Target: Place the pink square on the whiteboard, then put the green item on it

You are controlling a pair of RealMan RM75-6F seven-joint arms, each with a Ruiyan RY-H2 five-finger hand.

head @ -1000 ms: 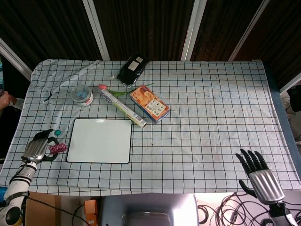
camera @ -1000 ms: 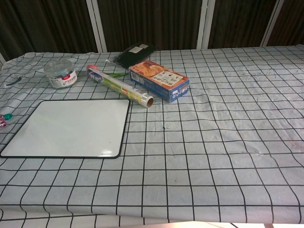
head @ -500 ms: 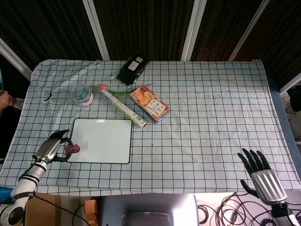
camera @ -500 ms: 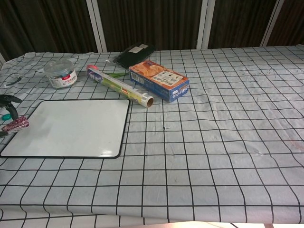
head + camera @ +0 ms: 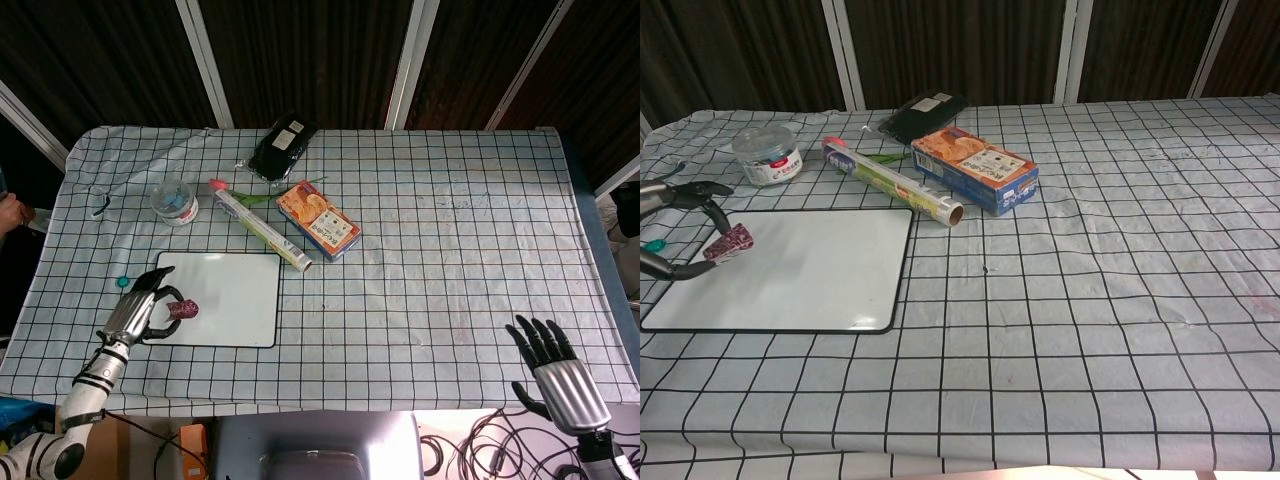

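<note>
**A:** Quick check before you let go. Where are you over the table [image 5: 450, 260] right now?

**B:** Your whiteboard [image 5: 225, 300] lies toward the table's front-left corner, long axis running left to right. Your left hand [image 5: 140, 308] sits at the board's left edge, pinching the pink square [image 5: 182, 308] in its fingertips. The square hangs just inside that edge, tilted and, by the chest view, lifted off the surface, not lying flat.

**A:** So which way from here?

**B:** I'd say down, maybe a touch further right toward the board's middle — it's already over the white. The green item [image 5: 123, 282] is a tiny thing on the cloth just off the board's back-left corner, right beside your left hand — so that arm's the nearer one. Your right hand [image 5: 552, 368] is empty with fingers spread, way off at the front-right corner.
</note>
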